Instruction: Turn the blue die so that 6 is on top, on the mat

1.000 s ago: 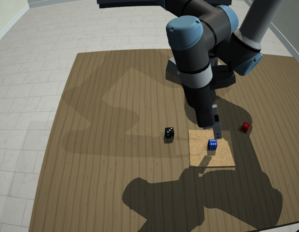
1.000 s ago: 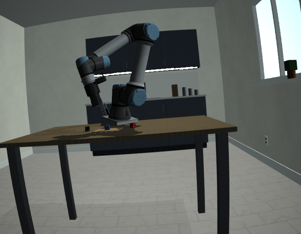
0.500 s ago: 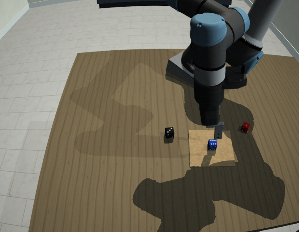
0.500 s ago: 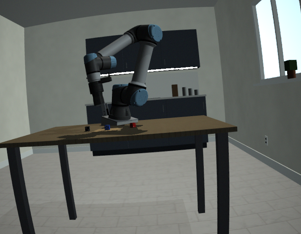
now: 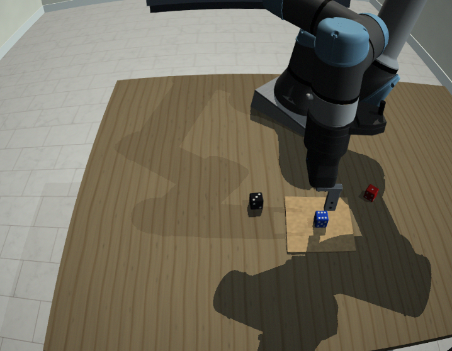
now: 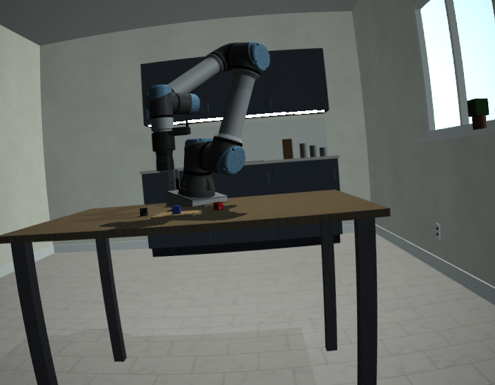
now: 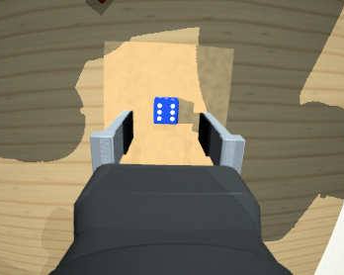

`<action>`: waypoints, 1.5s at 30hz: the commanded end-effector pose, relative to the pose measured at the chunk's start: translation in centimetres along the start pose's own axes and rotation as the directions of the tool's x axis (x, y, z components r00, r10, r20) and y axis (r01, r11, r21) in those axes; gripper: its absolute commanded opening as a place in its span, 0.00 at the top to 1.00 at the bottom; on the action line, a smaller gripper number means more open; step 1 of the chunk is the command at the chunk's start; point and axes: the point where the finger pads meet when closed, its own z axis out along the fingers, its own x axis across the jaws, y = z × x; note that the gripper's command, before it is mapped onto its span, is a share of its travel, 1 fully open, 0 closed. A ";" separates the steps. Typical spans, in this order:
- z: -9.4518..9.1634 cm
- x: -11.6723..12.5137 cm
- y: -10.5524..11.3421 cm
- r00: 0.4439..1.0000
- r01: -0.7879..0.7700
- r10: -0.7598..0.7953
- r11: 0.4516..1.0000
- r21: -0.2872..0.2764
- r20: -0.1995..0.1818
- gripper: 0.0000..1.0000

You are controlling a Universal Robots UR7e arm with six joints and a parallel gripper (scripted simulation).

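Note:
The blue die [image 5: 320,218] lies flat on the tan mat [image 5: 319,228], near its middle, with six white pips on top. It also shows in the wrist view [image 7: 166,112] and in the exterior view [image 6: 176,209]. My gripper [image 7: 166,125] points straight down above the die, open and empty. Its fingers stand clear on either side, a little above the die. In the top view one finger [image 5: 332,199] hangs just behind the die.
A black die [image 5: 255,200] lies on the table left of the mat. The arm's base [image 5: 279,104] stands behind.

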 end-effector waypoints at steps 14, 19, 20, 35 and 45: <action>-0.4 0.0 0.0 1.000 0.000 0.000 1.000 -0.003 -0.001 0.00; -1.5 0.0 0.0 1.000 0.000 0.000 1.000 -0.003 -0.001 0.00; -2.0 0.0 0.0 1.000 0.000 0.000 1.000 -0.003 -0.001 0.00; -9.1 0.0 0.0 1.000 0.000 0.000 1.000 -0.003 -0.001 0.00; -10.0 0.0 0.0 1.000 0.000 0.000 1.000 -0.003 -0.001 0.00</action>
